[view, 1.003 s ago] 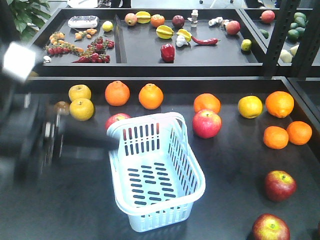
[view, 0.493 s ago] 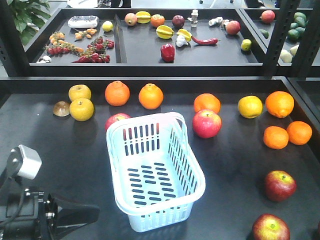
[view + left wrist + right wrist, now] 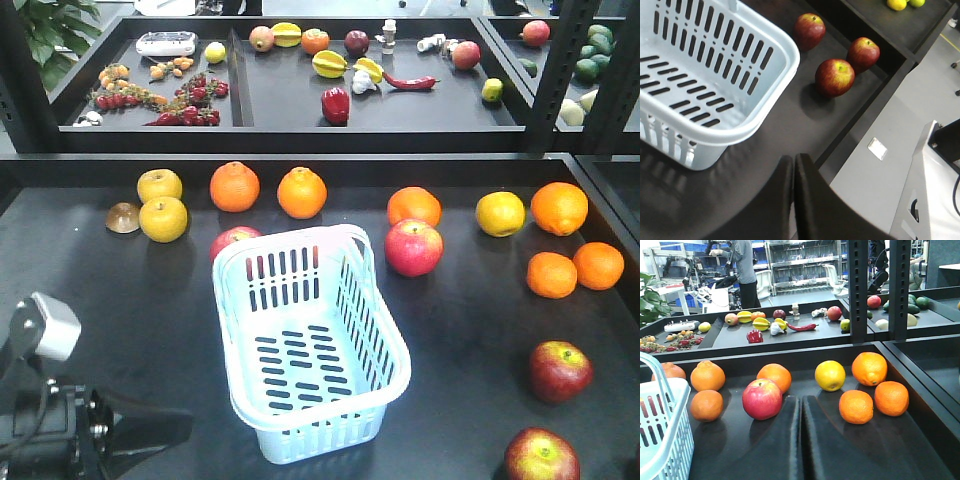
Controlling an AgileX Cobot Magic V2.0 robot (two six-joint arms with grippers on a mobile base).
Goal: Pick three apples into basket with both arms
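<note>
Pale blue plastic, smooth and thin-walled, cut with rows of slots in walls and floor: the basket point(image 3: 392, 378), rectangular with rounded corners and a rolled rim. Stands at the middle of the matt black table point(image 3: 470, 320), slotted floor bare.

Glossy maroon-red skin, yellow-green round the stems: the three apples point(image 3: 834, 77), clearest from the left wrist. Lie in a loose cluster off the basket's right side, near the table's front edge, clear of the basket. Contact between the two closest: hard to judge. In the front view just two of them, low on the right, the nearer clipped by the lower edge; of the third, at most a dark sliver in the corner.

Another red apple point(image 3: 413, 247), pinker, just past the basket's far right corner; one more apple point(image 3: 232, 240) half hidden behind the far left corner. Round dimpled oranges point(image 3: 558, 207) and yellow fruits point(image 3: 162, 219) towards the back.

Left hand point(image 3: 793, 160): two black wedge fingers pressed together, only a thin seam between, gripping nothing, low at the table's front left, apart from the basket. Arm behind it cut off by the front view's lower edge.

Right hand point(image 3: 801, 399): likewise closed and bare, pointing towards the pinker apple and the oranges; out of sight in the front view.
</note>
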